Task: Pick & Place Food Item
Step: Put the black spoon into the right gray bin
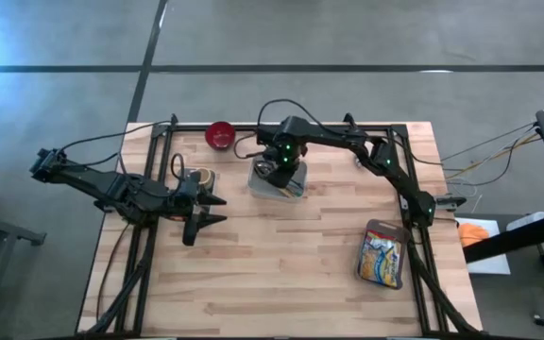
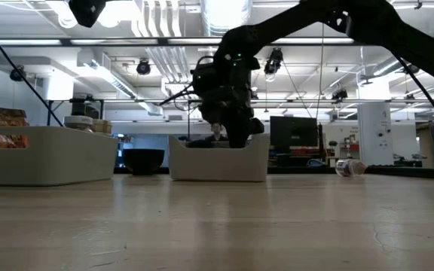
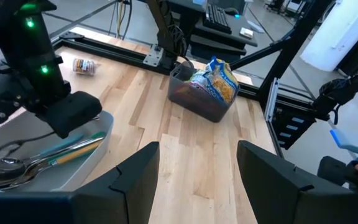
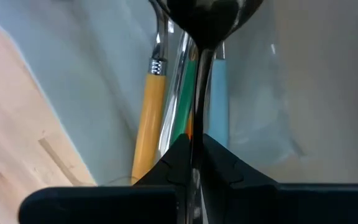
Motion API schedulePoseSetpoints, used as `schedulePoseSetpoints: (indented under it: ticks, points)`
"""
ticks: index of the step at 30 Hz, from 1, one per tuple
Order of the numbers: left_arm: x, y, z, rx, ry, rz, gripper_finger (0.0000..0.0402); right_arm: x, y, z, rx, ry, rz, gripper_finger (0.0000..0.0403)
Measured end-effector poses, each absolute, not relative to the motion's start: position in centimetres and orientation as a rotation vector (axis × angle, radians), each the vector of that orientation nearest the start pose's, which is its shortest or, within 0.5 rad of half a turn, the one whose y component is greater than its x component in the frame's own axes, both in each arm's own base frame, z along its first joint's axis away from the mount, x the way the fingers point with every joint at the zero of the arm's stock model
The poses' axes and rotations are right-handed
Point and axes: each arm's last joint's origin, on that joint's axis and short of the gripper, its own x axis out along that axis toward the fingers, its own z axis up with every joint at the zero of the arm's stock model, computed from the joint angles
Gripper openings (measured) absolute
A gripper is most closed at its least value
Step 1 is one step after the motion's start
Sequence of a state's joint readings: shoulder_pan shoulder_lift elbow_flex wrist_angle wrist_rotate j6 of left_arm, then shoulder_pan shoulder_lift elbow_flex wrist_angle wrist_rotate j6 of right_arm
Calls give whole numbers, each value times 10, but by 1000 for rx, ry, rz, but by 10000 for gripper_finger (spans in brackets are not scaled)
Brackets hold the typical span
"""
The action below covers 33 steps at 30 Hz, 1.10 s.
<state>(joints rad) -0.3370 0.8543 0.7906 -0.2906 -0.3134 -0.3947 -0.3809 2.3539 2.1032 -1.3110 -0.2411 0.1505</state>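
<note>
My right gripper hangs over a white tray of cutlery at the table's far middle, shut on a metal spoon. Under it in the tray lie a yellow-handled utensil, a green-handled one and a light blue one. A yellow and blue snack bag stands in a dark bin near the right edge. My left gripper waits open over the table's left part, with nothing between its fingers. My right gripper pinches the spoon's thin handle between its two fingers. The fingers come from above, pointing steeply down, and the handle runs on along them. The spoon is held bowl end up, over the cutlery in the tray; whether it touches them I cannot tell.
A red bowl stands at the far edge, left of the tray. A small jar lies on its side near the far rail. A round tin sits by my left gripper. Bare wood lies in the near middle.
</note>
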Motion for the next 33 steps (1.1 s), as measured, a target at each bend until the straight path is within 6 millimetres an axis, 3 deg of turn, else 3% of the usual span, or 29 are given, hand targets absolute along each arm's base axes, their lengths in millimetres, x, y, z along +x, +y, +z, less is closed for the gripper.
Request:
schedulePoseSetpoints:
  ticks: [7,13,25,33]
  points:
    - [177,-53,314,-278,335,43,221,424,-169,179,623,1508,-229,11]
    - [177,-53,314,-278,335,43,221,428,-171,184,587,1464,-222,23]
    - [177,-53,314,-278,335,43,221,434,-174,192,584,1408,-245,174]
    - [177,-53,314,-277,336,43,221,434,-174,199,566,1394,-253,213]
